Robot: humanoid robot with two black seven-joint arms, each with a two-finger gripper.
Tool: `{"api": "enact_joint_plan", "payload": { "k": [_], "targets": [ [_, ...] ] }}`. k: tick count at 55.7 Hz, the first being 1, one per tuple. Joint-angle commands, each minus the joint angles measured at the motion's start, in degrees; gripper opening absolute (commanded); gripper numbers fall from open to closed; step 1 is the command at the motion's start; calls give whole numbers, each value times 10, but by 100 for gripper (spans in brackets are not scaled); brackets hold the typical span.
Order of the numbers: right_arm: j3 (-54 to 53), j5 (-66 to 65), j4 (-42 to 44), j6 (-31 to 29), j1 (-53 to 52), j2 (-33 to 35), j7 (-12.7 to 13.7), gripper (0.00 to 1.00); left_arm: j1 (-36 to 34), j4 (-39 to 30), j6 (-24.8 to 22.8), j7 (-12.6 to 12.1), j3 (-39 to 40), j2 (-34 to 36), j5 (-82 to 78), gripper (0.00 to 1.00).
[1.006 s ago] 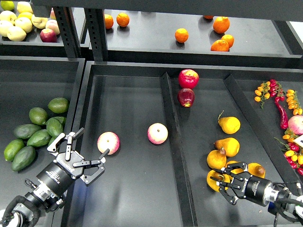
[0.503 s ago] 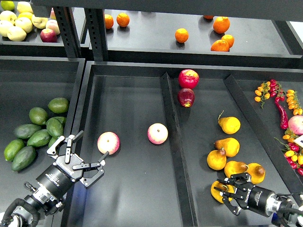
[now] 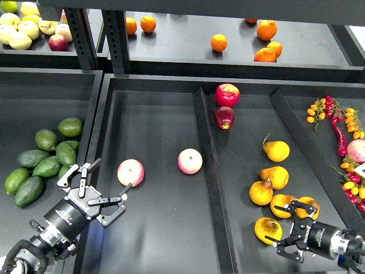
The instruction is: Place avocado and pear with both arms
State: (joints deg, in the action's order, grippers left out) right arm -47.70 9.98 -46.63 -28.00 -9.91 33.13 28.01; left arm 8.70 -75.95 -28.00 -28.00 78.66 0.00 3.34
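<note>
The pear (image 3: 268,230), golden yellow-orange with a dark blemish, lies on the floor of the right bin (image 3: 239,188), at its front. My right gripper (image 3: 283,227) is open and empty just right of the pear, its fingers apart from it. Several green avocados (image 3: 47,166) lie in the left bin. I cannot tell which one has the grey patch. A dark one (image 3: 64,169) lies right beside my left gripper. My left gripper (image 3: 111,177) is open and empty over the rim between the left bin and the middle bin.
Two pink-blushed apples (image 3: 130,172) (image 3: 190,161) lie in the middle bin close to my left gripper. Other pears (image 3: 276,150) (image 3: 261,192) and two red apples (image 3: 226,95) share the right bin. Chillies and small tomatoes (image 3: 342,137) are at the far right. Oranges (image 3: 218,42) sit on the back shelf.
My right gripper has drawn back to the lower right, off the pear, which now lies free in the bin. My left arm has barely moved.
</note>
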Motion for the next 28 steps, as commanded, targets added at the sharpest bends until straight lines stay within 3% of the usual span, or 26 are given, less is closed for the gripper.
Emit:
{"api": "enact_joint_plan", "payload": {
  "k": [1,17,28],
  "targets": [
    [-1,-1,-31,0,-2,32,0,99,0,0,0,0,0,0,0,100],
    [-8,-1,-53,0,-34,54,0,99,0,1,0,0,-3,0,0,99],
    [-13,1,-64,5,-81,23,0,99,0,1,0,0,-4,0,0,99]
  ]
}}
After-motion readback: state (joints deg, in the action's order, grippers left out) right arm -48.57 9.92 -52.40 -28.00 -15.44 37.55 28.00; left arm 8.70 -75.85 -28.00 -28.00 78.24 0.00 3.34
